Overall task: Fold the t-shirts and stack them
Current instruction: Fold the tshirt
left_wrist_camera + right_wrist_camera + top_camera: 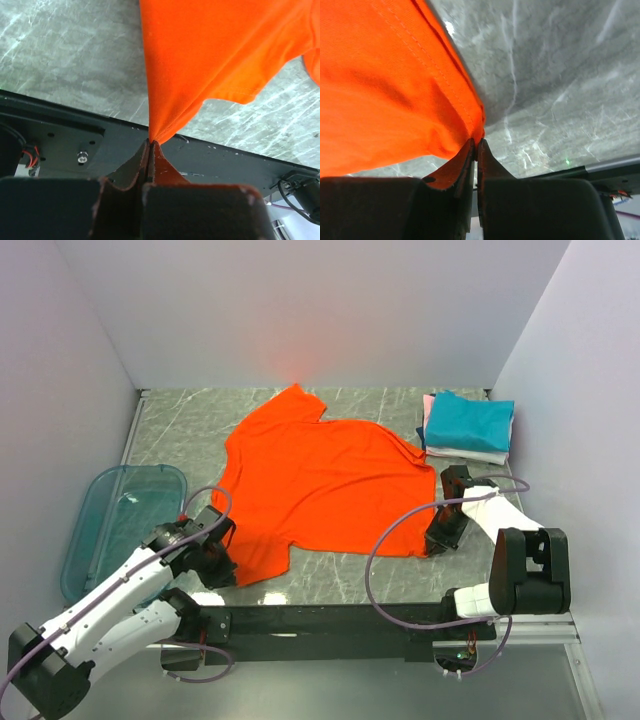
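A bright orange-red t-shirt (pixel 320 480) lies spread over the marble tabletop, one sleeve pointing to the back wall. My left gripper (pixel 222 562) is shut on its near left corner; in the left wrist view the cloth (pixel 210 55) fans out from the pinched tips (pixel 150 141). At the near right corner my right gripper (pixel 441 536) is shut on the hem, and the orange-red cloth (pixel 385 95) bunches at its tips (pixel 476 141). A stack of folded t-shirts (pixel 468 426), teal on top with pink and white under it, sits at the back right.
A translucent blue-green plastic bin (pixel 118 522) lies at the left edge beside the left arm. The black mounting rail (pixel 330 620) runs along the near edge. Walls close in the table on three sides.
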Available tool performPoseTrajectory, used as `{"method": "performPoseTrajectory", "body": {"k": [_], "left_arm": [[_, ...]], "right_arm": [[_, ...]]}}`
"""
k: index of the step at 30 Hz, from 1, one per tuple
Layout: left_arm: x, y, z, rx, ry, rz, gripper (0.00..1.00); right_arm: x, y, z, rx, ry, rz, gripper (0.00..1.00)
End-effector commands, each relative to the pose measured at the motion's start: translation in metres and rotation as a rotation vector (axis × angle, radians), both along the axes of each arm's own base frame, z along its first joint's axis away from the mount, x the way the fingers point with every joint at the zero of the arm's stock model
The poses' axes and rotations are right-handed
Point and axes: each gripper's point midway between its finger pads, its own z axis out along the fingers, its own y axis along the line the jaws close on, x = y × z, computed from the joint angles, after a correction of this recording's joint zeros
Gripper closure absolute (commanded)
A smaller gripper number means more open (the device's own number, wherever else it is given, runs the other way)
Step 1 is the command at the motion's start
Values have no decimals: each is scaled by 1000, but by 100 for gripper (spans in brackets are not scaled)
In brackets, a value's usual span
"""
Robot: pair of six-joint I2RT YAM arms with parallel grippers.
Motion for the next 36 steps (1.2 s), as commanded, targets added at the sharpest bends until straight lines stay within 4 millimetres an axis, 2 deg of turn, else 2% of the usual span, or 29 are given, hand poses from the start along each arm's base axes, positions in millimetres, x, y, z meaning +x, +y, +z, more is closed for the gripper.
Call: {"method": "performPoseTrajectory", "body": {"k": [1, 3, 11, 14, 15, 18, 22, 27, 29, 30, 32, 33, 34, 36], "left_arm": [[3, -2, 20, -8, -12, 3, 100], [8, 1, 21, 22, -26, 1, 100], [28, -8, 32, 38, -61, -29, 100], [42, -14, 39, 42, -92, -45, 100], [50, -18, 47, 35, -117, -50, 100], [69, -24, 55, 67, -146, -86, 100], [94, -29, 57, 125, -156, -130, 100], [136, -26, 70, 149, -225, -135, 100], [151, -22, 69, 158, -229, -141, 100], [164, -27, 75, 135, -264, -144, 100], [178, -27, 72, 146, -262, -162, 100], [187, -29, 78, 142, -283, -161, 100], [193, -29, 74, 152, -272, -167, 100], [207, -28, 79, 155, -293, -170, 100]], "right_arm": [[-4, -3, 9, -27, 6, -7, 100], [-6, -5, 12, -38, 12, -1, 100], [-7, -10, 20, -55, 21, 16, 100], [-5, -11, 21, -53, 23, 18, 100], [-1, -12, 23, -55, 17, 19, 100], [9, -12, 28, -53, 1, 25, 100], [26, -10, 29, -36, -3, 24, 100], [52, -11, 34, -35, -27, 26, 100], [57, -11, 32, -35, -20, 30, 100], [65, -12, 35, -36, -36, 31, 100], [70, -12, 32, -36, -26, 36, 100], [76, -12, 35, -35, -34, 37, 100], [80, -13, 33, -36, -28, 43, 100], [90, -15, 37, -40, -40, 43, 100]]}}
